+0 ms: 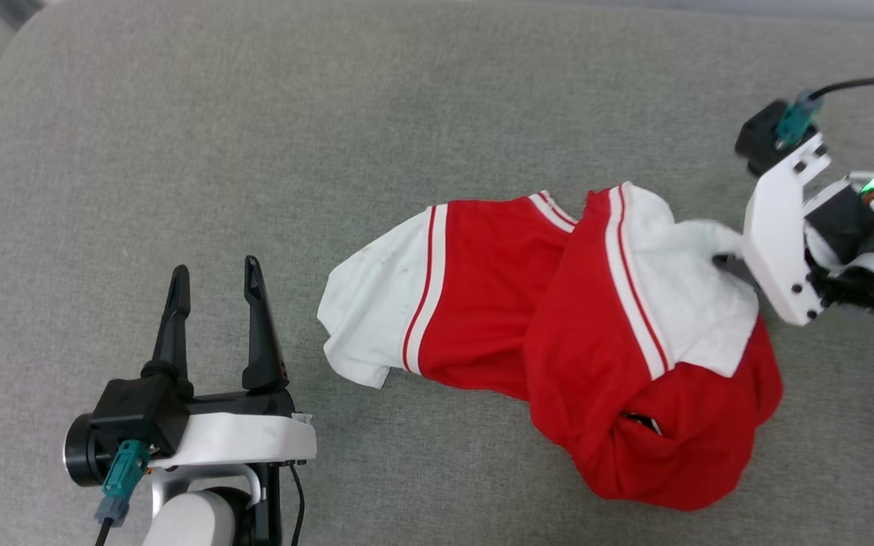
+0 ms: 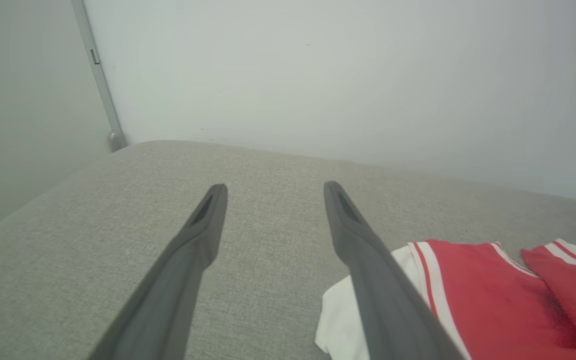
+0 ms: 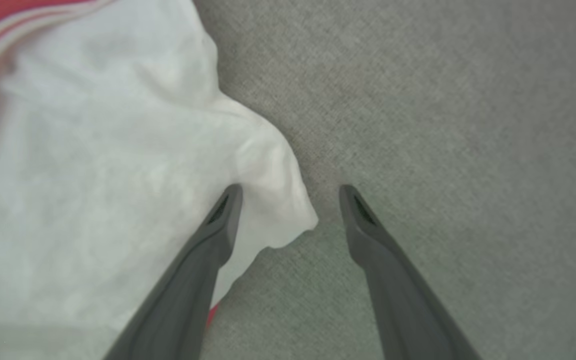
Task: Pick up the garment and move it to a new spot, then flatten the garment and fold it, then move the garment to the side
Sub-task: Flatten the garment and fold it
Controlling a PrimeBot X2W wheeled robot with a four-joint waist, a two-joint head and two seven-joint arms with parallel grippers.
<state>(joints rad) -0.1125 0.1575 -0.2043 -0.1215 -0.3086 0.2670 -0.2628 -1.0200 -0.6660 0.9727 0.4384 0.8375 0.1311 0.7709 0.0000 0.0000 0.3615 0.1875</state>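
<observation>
Red-and-white garment [image 1: 558,334] lies crumpled centre-right of the head view on the grey cushion [image 1: 179,114]. Its spread sleeve [image 1: 369,318] points toward frame left; its bunched sleeve [image 3: 118,150] sits at the right. Prob. light, soft, floppy, maybe a bit slick, so it will sag & drag. At frame right the right gripper [image 3: 290,189] has fingers wide apart, empty, straddling the bunched sleeve's tip. Best hold, likely: pinch there, through several layers. At lower left the left gripper [image 1: 215,265] is spread too, holding nothing, near the spread sleeve, not touching.
</observation>
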